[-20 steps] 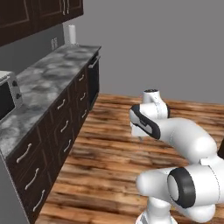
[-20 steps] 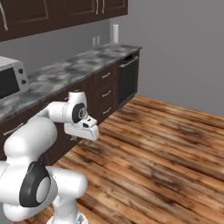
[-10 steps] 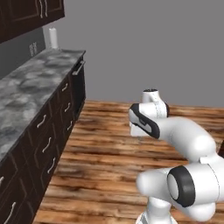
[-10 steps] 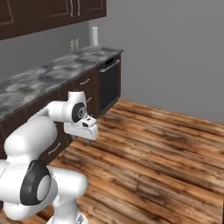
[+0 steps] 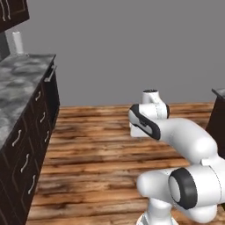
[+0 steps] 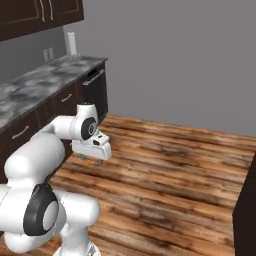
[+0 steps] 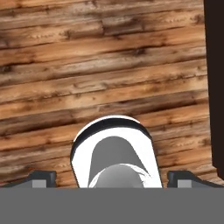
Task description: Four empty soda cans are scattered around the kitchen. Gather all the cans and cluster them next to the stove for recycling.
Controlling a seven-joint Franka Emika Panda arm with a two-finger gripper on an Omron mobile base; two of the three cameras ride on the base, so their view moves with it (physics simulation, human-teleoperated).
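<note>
The base has swung round since a second ago: the microwave has slid out of both base views, and the counter now runs off to the left with grey wall and open floor ahead, while the arm keeps the same folded pose. No soda cans or stove can be made out from here. The gripper (image 6: pixel 92 159) hangs over the wooden floor (image 6: pixel 170 170), pointing down, its two short fingers (image 7: pixel 40 178) spread as wide as they go with nothing between them. Off to the gripper's side stands the marbled grey counter (image 5: pixel 17 83) over dark drawers (image 5: pixel 26 162). At its far end a white paper-towel roll (image 6: pixel 71 43) stands upright, with dark upper cabinets (image 6: pixel 35 15) above. A dark cabinet edge (image 7: pixel 215 83) rims the hand view.
</note>
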